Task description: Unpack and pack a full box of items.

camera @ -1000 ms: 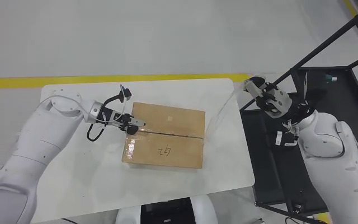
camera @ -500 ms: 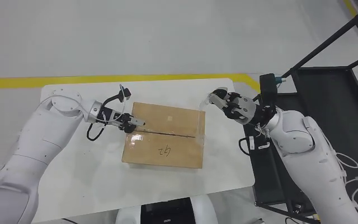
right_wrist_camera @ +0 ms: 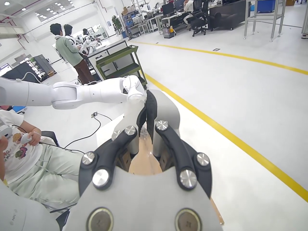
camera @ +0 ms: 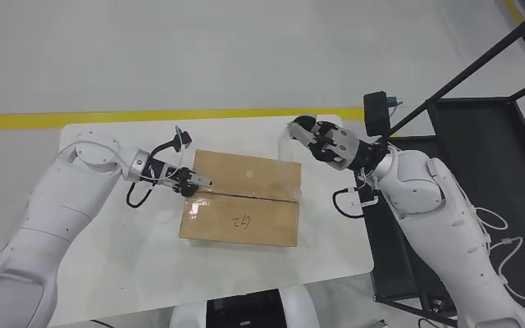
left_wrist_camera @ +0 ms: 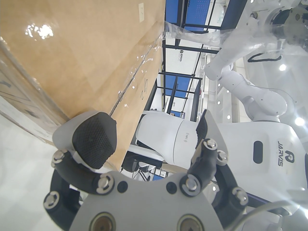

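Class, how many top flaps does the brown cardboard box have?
2. The far brown cardboard flap lies beyond the centre seam; the near flap, with a handwritten mark, lies on the robot's side. Both lie shut.

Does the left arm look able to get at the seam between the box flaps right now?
Probably yes: the left gripper, fingers open, sits at the cardboard box's end beside the seam, with nothing between them.

floor (camera: 246, 49) pale grey — yellow line (camera: 164, 117) | white table (camera: 131, 258) | black rack (camera: 484, 115)
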You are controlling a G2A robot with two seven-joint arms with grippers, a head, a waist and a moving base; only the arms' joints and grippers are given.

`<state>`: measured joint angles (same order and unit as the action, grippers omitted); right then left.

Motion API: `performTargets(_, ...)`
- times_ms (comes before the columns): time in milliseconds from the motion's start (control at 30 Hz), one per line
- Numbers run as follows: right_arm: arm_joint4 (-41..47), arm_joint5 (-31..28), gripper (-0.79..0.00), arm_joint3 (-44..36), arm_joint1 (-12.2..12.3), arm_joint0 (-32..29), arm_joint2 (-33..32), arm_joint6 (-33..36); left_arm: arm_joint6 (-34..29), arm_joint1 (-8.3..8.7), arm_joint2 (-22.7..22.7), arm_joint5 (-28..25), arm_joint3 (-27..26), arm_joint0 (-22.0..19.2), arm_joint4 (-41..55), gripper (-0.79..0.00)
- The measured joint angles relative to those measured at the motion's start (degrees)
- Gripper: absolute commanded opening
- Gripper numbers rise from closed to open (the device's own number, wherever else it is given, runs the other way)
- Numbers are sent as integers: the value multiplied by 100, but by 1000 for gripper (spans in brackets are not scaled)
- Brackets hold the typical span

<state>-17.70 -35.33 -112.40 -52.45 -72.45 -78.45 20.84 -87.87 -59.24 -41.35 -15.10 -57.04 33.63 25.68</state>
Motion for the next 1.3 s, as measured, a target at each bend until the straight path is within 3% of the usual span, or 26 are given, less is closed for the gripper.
performTargets(367, -254, 298, -785, 630, -189, 521, 901, -75, -8, -51, -74, -77, 322, -100, 139, 0)
performTargets(600, -306, 329, -785, 808, -266, 733, 1057, -175, 75, 151, -716, -206, 519, -25, 592, 0)
performTargets(767, -330, 349, -785, 900, -306, 821, 1097, -229, -14, 240, -831, -67, 488, 106, 395, 0)
performTargets(1000, -390, 315, -785, 945, -332, 745, 1008, -374, -13, 111, -481, 81, 224, 164, 254, 0)
performTargets(1300, -599, 347, -785, 818, -327, 462, 744, -530, -12, -151, -33, 39, 263, 11, 431, 0)
